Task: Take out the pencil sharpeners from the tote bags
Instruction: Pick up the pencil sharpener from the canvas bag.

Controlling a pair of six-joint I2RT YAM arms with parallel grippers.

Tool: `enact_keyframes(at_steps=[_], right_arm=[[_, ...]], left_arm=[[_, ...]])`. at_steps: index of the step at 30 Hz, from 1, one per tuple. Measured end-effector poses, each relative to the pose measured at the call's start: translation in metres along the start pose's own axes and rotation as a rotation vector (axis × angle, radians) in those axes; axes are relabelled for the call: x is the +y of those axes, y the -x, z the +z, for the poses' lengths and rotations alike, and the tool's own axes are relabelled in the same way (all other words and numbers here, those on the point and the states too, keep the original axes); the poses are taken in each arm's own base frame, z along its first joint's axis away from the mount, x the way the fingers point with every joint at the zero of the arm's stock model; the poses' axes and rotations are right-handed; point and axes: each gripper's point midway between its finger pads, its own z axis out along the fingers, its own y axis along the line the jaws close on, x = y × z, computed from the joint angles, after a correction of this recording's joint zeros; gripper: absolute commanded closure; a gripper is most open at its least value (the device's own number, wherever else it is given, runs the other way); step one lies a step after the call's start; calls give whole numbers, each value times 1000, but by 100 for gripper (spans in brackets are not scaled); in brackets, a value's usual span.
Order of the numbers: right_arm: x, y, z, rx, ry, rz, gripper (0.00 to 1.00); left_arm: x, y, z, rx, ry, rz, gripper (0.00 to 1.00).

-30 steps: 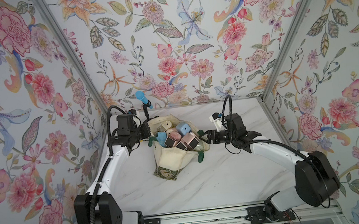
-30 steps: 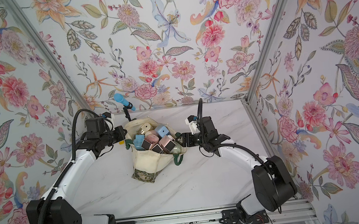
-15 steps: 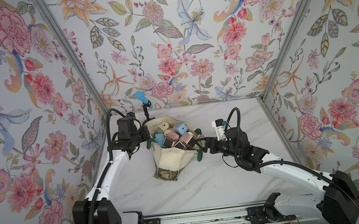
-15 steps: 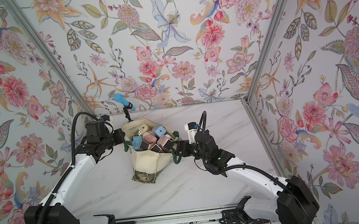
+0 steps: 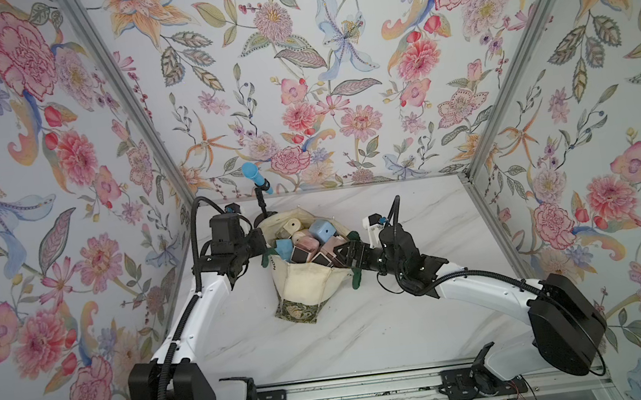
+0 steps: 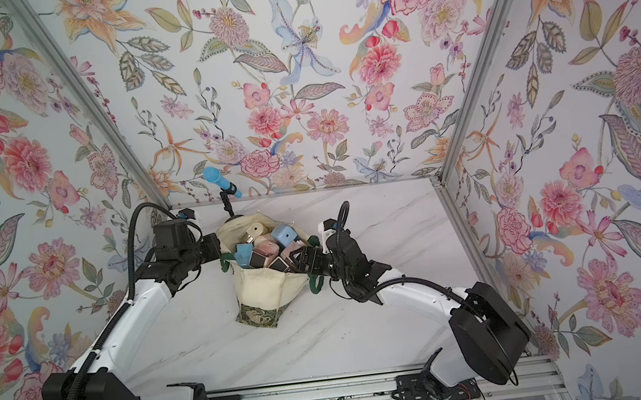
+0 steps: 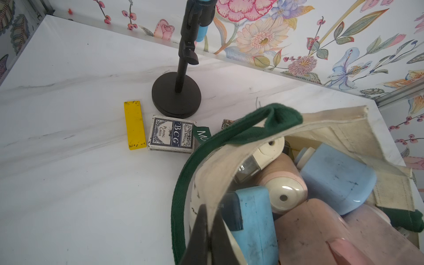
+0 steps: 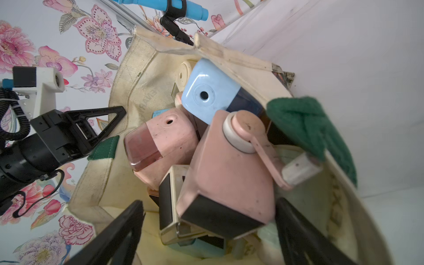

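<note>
The cream tote bag (image 5: 308, 288) (image 6: 268, 293) stands on the marble table, its mouth full of pencil sharpeners. My left gripper (image 7: 207, 220) (image 5: 262, 244) is shut on the bag's canvas rim (image 7: 220, 160) beside the green strap (image 7: 181, 197). My right gripper (image 8: 208, 206) (image 5: 343, 254) is open at the bag's mouth. Its fingers (image 8: 124, 220) stand either side of a pink sharpener (image 8: 229, 174) with a dark face and a crank, with gaps on both sides. A blue sharpener (image 8: 211, 91) (image 5: 322, 229) and another pink one (image 8: 160, 142) lie behind it.
A black microphone stand (image 7: 176, 94) with a blue microphone (image 5: 254, 175) stands right behind the bag. A yellow bar (image 7: 135, 125) and a playing card deck (image 7: 171, 134) lie by its base. Flowered walls close in the table's left, back and right.
My right arm has swung from beside the bag to its mouth and its jaws have widened around the pink sharpener. The left gripper has kept hold of the rim.
</note>
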Motion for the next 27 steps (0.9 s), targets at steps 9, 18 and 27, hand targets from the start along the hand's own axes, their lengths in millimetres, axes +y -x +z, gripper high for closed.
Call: enact_keyframes(at_steps=[9, 18, 27], right_arm=[[2, 1, 32, 25, -8, 47, 25], [-2, -4, 43, 68, -22, 69, 49], [-2, -4, 39, 129, -69, -54, 59]], left_arm=[[1, -1, 0, 2, 5, 2, 100], [1, -1, -1, 2, 7, 4, 100], [0, -2, -3, -1, 10, 7, 100]])
